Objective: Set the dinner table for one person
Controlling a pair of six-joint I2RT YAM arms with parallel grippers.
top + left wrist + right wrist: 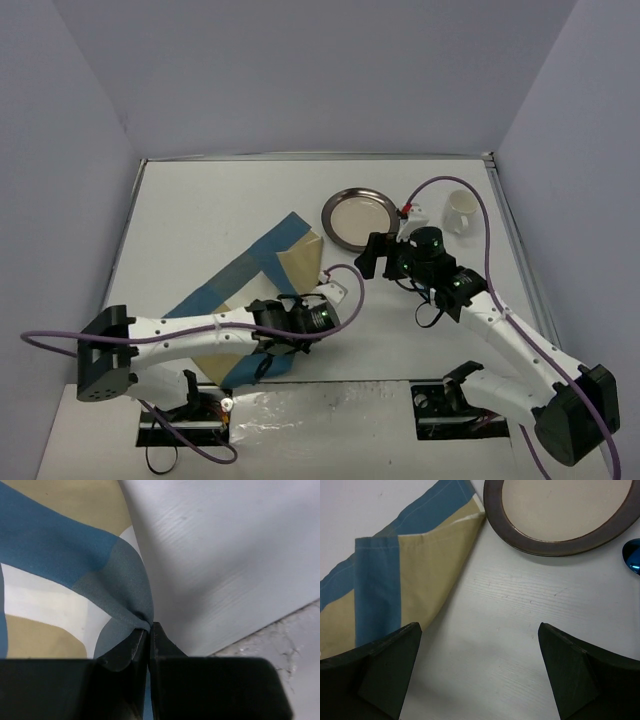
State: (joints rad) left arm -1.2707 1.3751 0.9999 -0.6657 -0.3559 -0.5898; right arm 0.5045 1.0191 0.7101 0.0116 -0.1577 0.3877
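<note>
On the dinner table (pixel 200 210) I count one placemat (pixel 250 270), one plate (pixel 357 217) and one white cup (pixel 459 210). There are two arms, each with one gripper.

The placemat, blue and tan, is folded over itself. In the top view its middle is hidden under the left arm, so its full shape is hard to make out. In the right wrist view a shiny blue thing (pixel 632 555) is cut off by the right edge, and I cannot tell what it is. The plate is also cut off there, at the top of the frame.

The left gripper (pixel 149 630) has its fingers pressed together on a pinched edge of the placemat. The white tabletop fills the upper right of that frame, to the right of the fingers.

The right gripper (pixel 479 630) stands wide apart and holds nothing. Bare table lies directly below it, between the placemat at the left and the plate at the upper right. In the top view the table fills the middle of the frame, and both grippers are above it.
</note>
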